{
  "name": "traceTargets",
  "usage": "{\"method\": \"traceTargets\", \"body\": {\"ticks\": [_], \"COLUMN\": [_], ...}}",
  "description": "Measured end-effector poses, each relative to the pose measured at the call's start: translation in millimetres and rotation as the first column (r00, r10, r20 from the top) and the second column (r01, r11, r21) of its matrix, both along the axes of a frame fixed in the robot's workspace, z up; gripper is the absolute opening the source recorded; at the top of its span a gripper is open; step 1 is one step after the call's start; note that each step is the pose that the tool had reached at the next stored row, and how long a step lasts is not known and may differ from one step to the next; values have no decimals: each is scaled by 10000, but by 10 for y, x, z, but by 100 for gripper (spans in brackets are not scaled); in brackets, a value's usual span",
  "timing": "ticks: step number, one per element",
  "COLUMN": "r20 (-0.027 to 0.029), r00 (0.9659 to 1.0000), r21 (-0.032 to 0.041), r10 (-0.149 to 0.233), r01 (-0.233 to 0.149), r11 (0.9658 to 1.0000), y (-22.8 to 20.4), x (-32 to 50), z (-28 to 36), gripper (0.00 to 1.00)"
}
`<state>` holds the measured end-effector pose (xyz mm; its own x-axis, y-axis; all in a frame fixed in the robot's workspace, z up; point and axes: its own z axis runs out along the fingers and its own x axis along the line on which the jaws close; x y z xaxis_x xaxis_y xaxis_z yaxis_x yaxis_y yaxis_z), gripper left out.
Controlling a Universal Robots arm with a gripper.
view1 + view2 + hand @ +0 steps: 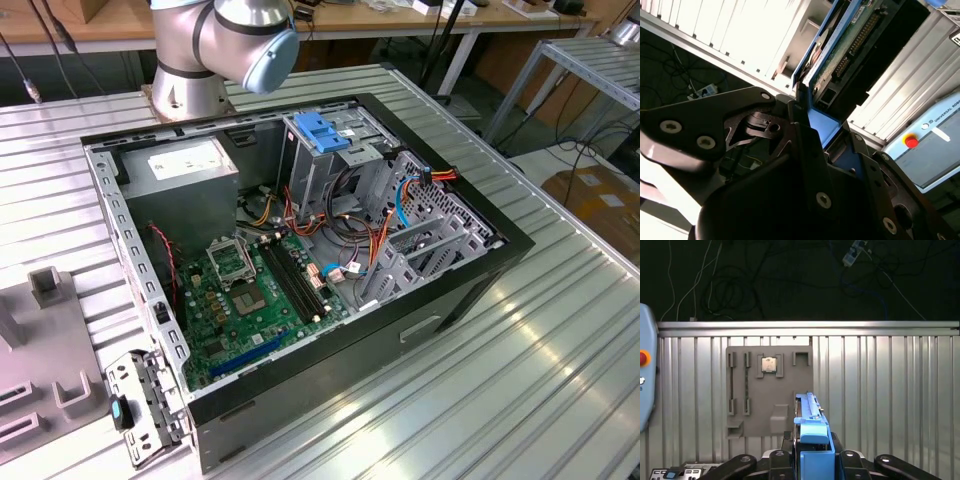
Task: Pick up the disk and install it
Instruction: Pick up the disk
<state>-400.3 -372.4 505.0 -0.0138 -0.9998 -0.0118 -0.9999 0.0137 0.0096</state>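
In both wrist views my gripper (812, 452) (822, 137) is shut on the disk. The disk (850, 45) shows its green circuit-board underside and a blue carrier rail, held edge-on between the black fingers (805, 150). In the first wrist view the disk (812, 422) appears as a thin blue-framed edge, held in the air above the ribbed metal table (890, 390). In the exterior view the open computer case (300, 250) lies on its side, with the arm's base and elbow (225, 45) behind it.
A metal drive cage with a blue latch (322, 135) stands inside the case beside cables and the motherboard (255, 290). A grey fixture plate (785, 385) carrying a chip (769, 364) lies on the table. A pendant with a red button (911, 142) sits nearby.
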Motion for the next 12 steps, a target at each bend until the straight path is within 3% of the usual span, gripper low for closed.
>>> {"method": "traceTargets", "body": {"ticks": [5,12], "r20": [1,1], "r00": [10000,10000], "r21": [0,0], "r10": [1,0], "r01": [-1,0], "r11": [10000,10000], "y": [-28,-43], "x": [60,206], "z": [0,-1], "gripper": [37,37]}}
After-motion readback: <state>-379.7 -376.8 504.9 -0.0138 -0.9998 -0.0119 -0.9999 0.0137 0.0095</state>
